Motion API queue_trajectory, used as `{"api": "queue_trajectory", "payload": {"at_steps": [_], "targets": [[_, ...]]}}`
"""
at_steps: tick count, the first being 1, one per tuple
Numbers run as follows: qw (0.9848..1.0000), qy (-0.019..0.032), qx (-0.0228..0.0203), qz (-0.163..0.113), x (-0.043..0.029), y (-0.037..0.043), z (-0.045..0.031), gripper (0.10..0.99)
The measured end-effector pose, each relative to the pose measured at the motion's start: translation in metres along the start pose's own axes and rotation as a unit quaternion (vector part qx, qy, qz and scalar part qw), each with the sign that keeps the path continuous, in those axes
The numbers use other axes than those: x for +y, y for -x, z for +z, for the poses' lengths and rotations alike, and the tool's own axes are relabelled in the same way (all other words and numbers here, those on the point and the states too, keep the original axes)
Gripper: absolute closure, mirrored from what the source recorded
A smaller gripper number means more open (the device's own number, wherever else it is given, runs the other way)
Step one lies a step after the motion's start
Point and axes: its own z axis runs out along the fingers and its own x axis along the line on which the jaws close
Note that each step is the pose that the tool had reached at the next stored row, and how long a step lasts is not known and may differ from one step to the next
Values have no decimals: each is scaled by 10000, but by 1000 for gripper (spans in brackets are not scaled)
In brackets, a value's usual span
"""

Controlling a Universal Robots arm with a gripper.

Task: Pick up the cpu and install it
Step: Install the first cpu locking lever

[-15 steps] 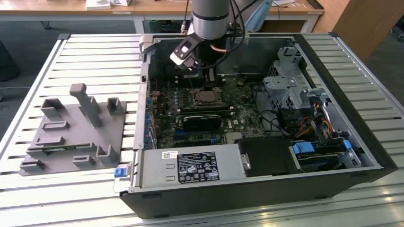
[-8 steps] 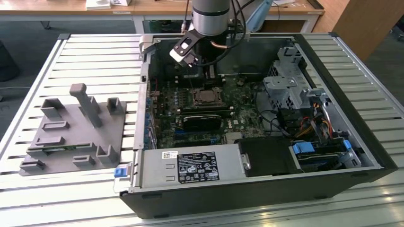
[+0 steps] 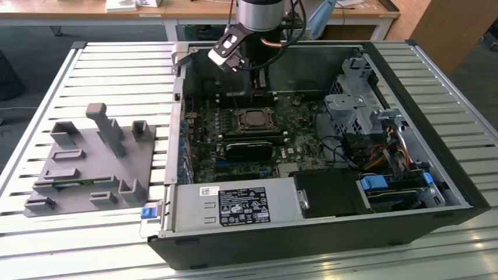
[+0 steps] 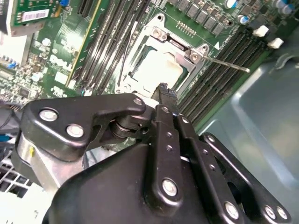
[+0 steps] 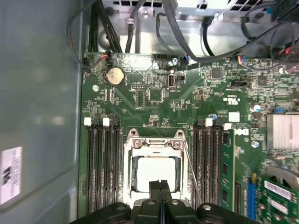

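Observation:
The cpu (image 5: 156, 171), a pale shiny square, lies flat inside the metal-framed socket (image 5: 128, 154) on the green motherboard, between the rows of memory slots. In the second wrist view the cpu (image 4: 156, 70) sits just beyond the black fingertips (image 4: 163, 89). My gripper (image 5: 160, 184) hovers over the near edge of the chip, its two fingers pressed together with nothing between them. In the exterior view the gripper (image 3: 262, 79) hangs inside the open computer case, a little behind the cpu (image 3: 251, 118).
A thin metal lever (image 4: 229, 63) sticks out beside the socket. Cables (image 5: 187, 42) and drive cages (image 3: 358, 105) crowd the case. A grey fixture plate (image 3: 86, 169) with upright blocks lies on the slatted table at the exterior view's left.

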Motion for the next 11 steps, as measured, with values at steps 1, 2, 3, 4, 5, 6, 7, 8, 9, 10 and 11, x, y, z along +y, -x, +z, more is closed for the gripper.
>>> {"api": "queue_trajectory", "payload": {"at_steps": [1, 2, 3, 4, 5, 6, 7, 8, 9, 10, 11], "targets": [[10000, 0, 0, 0, 1, 1, -29, 980], [10000, -1, -2, -1, 2, 1, -43, 980], [10000, 0, -4, -5, 1, 1, -45, 980], [10000, 1, -8, -44, -1, 1, -44, 980], [9999, 3, -7, -131, -1, 1, -44, 980], [9997, 5, -5, -230, -1, 1, -45, 980], [9995, 7, -2, -319, -1, 1, -44, 980], [9992, 9, 1, -408, -2, 1, -44, 980], [9988, 12, 5, -498, -2, 1, -42, 980], [9983, 14, 9, -587, -2, 1, -41, 980], [9977, 16, 12, -677, -2, 1, -39, 980]]}}
